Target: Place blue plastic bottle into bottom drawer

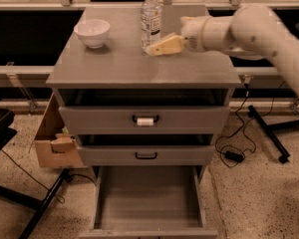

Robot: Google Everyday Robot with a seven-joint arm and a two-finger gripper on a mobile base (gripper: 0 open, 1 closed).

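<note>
The blue plastic bottle (pixel 150 18) stands upright at the back of the grey cabinet top (pixel 119 66); it is clear, with a white cap and a white label. My gripper (pixel 158 47) reaches in from the right on the white arm; its tan fingers (pixel 165 45) sit beside the bottle's right side at about its mid-height. The bottom drawer (pixel 147 199) is pulled out at floor level and its flat grey floor is bare.
A white bowl (pixel 92 32) sits at the back left of the cabinet top. Two upper drawers with black handles (pixel 145 119) are slightly ajar. A cardboard box (pixel 54 142) stands to the cabinet's left. Cables (pixel 234 148) and a black stand leg lie on the floor to the right.
</note>
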